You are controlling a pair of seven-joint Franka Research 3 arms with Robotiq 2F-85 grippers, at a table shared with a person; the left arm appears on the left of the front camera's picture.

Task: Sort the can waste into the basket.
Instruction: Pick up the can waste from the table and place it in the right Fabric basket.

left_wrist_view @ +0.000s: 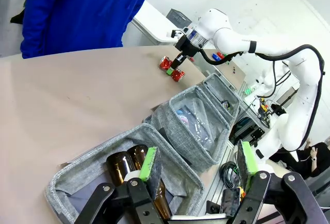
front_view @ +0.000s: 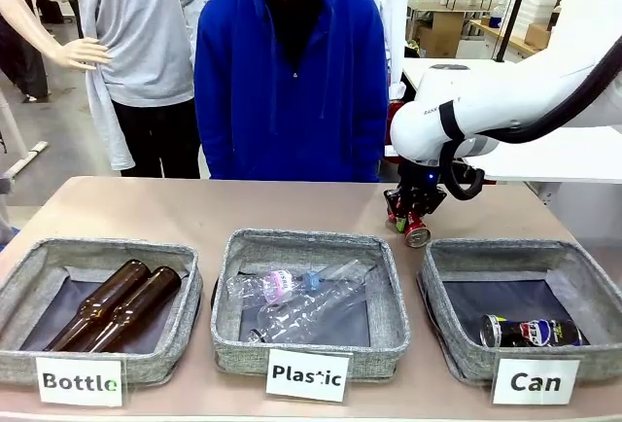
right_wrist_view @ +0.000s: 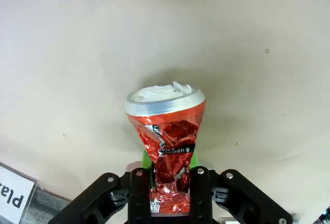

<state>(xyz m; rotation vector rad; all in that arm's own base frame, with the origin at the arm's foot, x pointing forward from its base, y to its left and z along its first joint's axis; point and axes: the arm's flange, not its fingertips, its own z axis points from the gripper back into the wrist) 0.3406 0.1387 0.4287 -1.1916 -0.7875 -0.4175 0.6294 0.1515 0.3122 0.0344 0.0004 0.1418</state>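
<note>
A crushed red can (right_wrist_view: 167, 146) is pinched at its waist between the fingers of my right gripper (right_wrist_view: 167, 182), which is shut on it. From the front, that gripper (front_view: 412, 216) holds the red can (front_view: 416, 232) just above the table, behind the far left corner of the "Can" basket (front_view: 457, 354). A black-blue can (front_view: 530, 332) lies on its side inside that basket. My left gripper (left_wrist_view: 198, 162) hangs open, with nothing between its fingers, on the near side of the "Bottle" basket (left_wrist_view: 77, 175); from there the red can (left_wrist_view: 171, 69) and my right gripper (left_wrist_view: 181, 54) show far off.
The "Bottle" basket (front_view: 29, 286) at the left holds two brown glass bottles (front_view: 117, 307). Clear plastic bottles (front_view: 301, 300) lie in the "Plastic" basket (front_view: 389, 315) in the middle. A person in a blue jacket (front_view: 292, 82) stands at the far edge.
</note>
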